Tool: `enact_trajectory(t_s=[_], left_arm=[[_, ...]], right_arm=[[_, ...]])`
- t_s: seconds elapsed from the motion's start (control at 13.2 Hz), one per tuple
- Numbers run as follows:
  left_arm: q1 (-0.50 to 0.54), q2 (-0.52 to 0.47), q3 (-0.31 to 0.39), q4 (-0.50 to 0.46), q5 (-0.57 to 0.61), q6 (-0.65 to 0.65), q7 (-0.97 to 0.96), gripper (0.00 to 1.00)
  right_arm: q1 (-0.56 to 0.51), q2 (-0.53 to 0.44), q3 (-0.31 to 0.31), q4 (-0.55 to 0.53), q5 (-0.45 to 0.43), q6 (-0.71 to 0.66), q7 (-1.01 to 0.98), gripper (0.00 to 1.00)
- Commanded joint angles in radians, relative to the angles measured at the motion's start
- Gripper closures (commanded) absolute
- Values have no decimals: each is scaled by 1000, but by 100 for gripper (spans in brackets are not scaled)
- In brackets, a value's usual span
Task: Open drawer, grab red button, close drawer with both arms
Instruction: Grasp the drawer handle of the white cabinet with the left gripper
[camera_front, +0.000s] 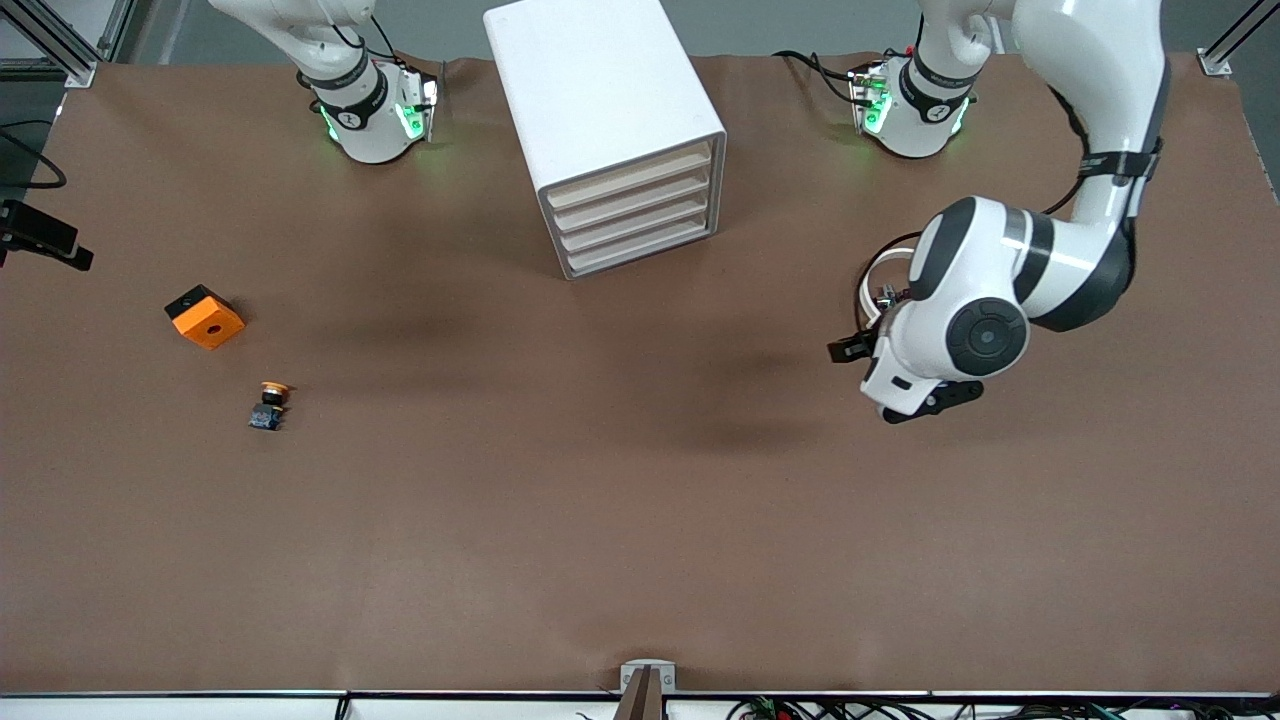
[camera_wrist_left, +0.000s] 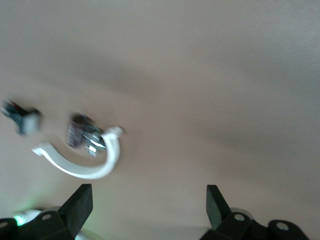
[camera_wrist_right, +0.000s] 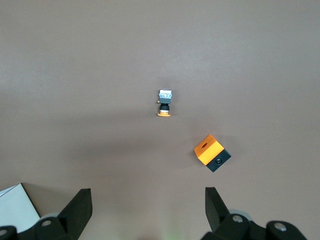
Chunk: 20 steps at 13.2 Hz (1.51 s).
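A matte brown table (camera_front: 640, 520) carries a white drawer cabinet (camera_front: 606, 130) with rounded corners, standing at the middle of the edge where the arm bases are. Its four shallow cream drawer fronts are all flush and shut.

The only push button in view is the one with an orange-yellow cap (camera_front: 268, 405); it lies tipped on its side, black body and blue base showing, toward the right arm's end of the table. Just beside it, farther from the front camera, sits an orange cube-shaped box (camera_front: 205, 316) with one black face and a small round hole in its orange face. No red-capped button shows in any view.

The left gripper (camera_front: 905, 380) hangs over bare table toward the left arm's end, its glossy white, black-ringed wrist folded low; in the left wrist view its two black fingers (camera_wrist_left: 80, 205) stand wide apart with nothing between them. The right gripper (camera_wrist_right: 148, 210) is up at the edge of the front view, over the orange-capped button and the box, its jaws equally wide and empty.
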Motion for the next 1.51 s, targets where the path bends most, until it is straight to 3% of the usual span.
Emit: enact_trajectory(t_s=[0.0, 0.38, 0.61, 1.06, 1.44], left_arm=[[-16, 82, -5, 95, -112, -8, -229, 0], [-18, 182, -98, 152, -258, -14, -575, 0], [-21, 240, -109, 194, -376, -32, -796, 0], [-62, 330, -115, 232, -556, -219, -1167, 0], [-105, 397, -114, 231, -666, -264, -1337, 0]], right_arm=[[-18, 17, 11, 31, -8, -18, -14, 0], [-18, 35, 11, 33, -30, -13, -14, 0], [-18, 41, 11, 33, -60, 40, -13, 0], [-20, 113, 9, 30, -70, 36, 1, 0], [-2, 112, 16, 27, -58, 8, 209, 0]])
